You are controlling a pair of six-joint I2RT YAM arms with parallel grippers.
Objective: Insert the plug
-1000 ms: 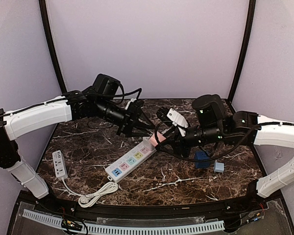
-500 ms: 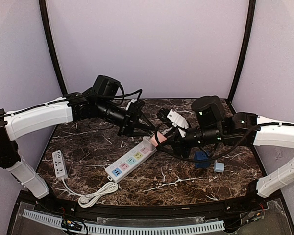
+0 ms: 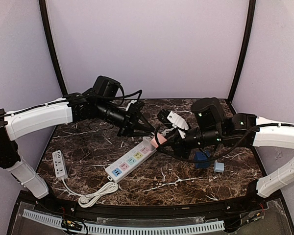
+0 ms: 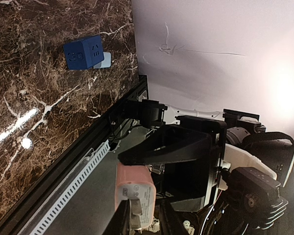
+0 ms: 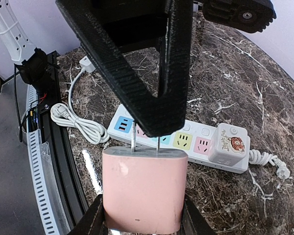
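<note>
My right gripper point(image 3: 160, 141) is shut on a pink plug point(image 3: 155, 142) and holds it in the air above the right end of the white power strip point(image 3: 131, 160). In the right wrist view the plug point(image 5: 144, 191) sits between my fingers point(image 5: 95, 218), its two prongs pointing up and away from me, with the strip point(image 5: 182, 140) on the table beyond. My left gripper point(image 3: 145, 129) is partly open and empty; its black tip point(image 5: 158, 125) hangs right at the prongs. The left wrist view shows the plug's pronged face point(image 4: 135, 193).
A white tiger-print adapter point(image 5: 228, 142) sits in the strip's end socket. A blue cube socket point(image 3: 202, 159) and a small pale blue adapter point(image 3: 219, 166) lie at the right. A small white strip point(image 3: 60, 163) with a coiled cable point(image 3: 97, 194) lies front left.
My left gripper has stayed in place and my right gripper has moved the plug slightly left and down, so the two tips are closer together.
</note>
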